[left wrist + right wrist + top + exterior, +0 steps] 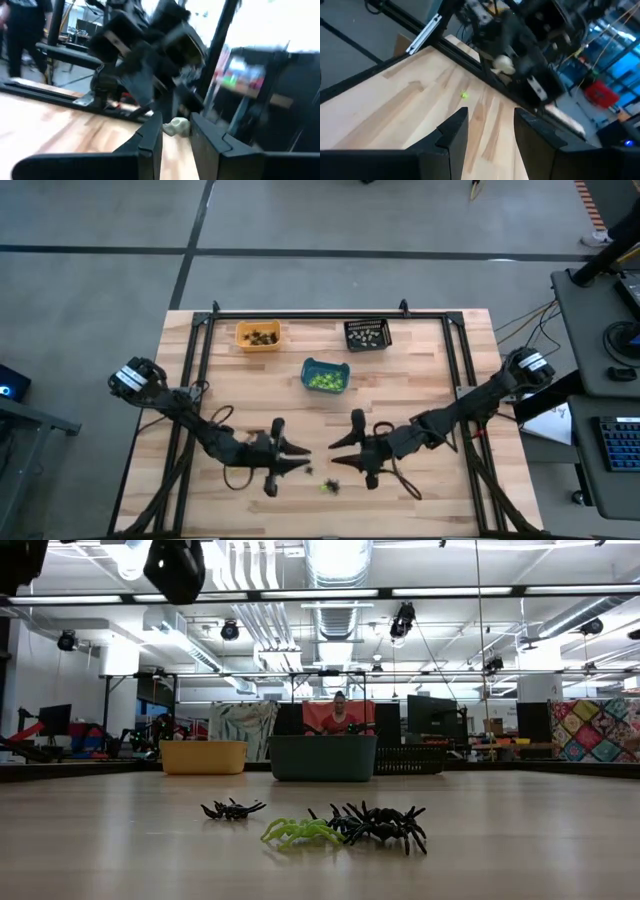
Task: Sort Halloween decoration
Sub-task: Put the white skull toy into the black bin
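My left gripper (303, 460) hovers over the near middle of the table, shut on a pale grey-white trinket (175, 126), which also shows in the right wrist view (502, 62). My right gripper (333, 452) faces it from the table's right, open, with nothing between its fingers (454, 131). On the wood just nearer than both grippers lie a lime green spider (300, 832), a larger black spider (380, 823) and a small black one (232, 809). The green one also appears from above (323, 488). My left gripper pinches the pale trinket (176, 125) between its two fingers. The fingers lie about level and point toward the table's right. The trinket is lifted clear of the table.
At the far side stand an orange bin (257, 335) with dark trinkets, a black bin (367, 334) with pale ones, and closer in a teal bin (325, 375) with green ones. A black frame (300, 313) borders the table. A person (338, 715) is beyond the far edge.
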### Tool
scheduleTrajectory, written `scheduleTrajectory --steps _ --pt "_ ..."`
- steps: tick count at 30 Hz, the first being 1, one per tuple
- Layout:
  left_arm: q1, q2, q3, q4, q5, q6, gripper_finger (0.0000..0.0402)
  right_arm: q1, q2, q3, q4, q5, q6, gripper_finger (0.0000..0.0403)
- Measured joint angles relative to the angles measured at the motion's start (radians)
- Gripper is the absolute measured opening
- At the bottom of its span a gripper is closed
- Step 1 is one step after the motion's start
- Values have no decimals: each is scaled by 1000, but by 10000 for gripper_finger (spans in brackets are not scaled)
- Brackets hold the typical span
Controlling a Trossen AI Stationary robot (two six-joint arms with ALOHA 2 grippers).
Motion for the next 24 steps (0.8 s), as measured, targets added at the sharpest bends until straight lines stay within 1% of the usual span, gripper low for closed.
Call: scheduleTrajectory --steps 3,5,9,14,16,19,24 --pt "3 0 -36 110 -2 -90 60 0 49 58 3 1 -58 148" --pt "3 0 -49 146 -2 -140 60 -1 88 107 -1 17 -96 148" --pt "3 0 -54 148 -2 -185 60 -1 162 212 -22 104 -160 148" --pt "0 5 -55 155 4 -196 60 -1 224 326 -113 125 -190 148" --pt "0 9 -55 161 6 -198 60 -1 235 353 -140 141 -189 148" --pt "-2 15 -55 162 -3 -204 60 -1 244 373 -154 192 -200 148" --pt "-3 17 -54 162 -3 -208 60 -3 244 375 -147 198 -216 148"
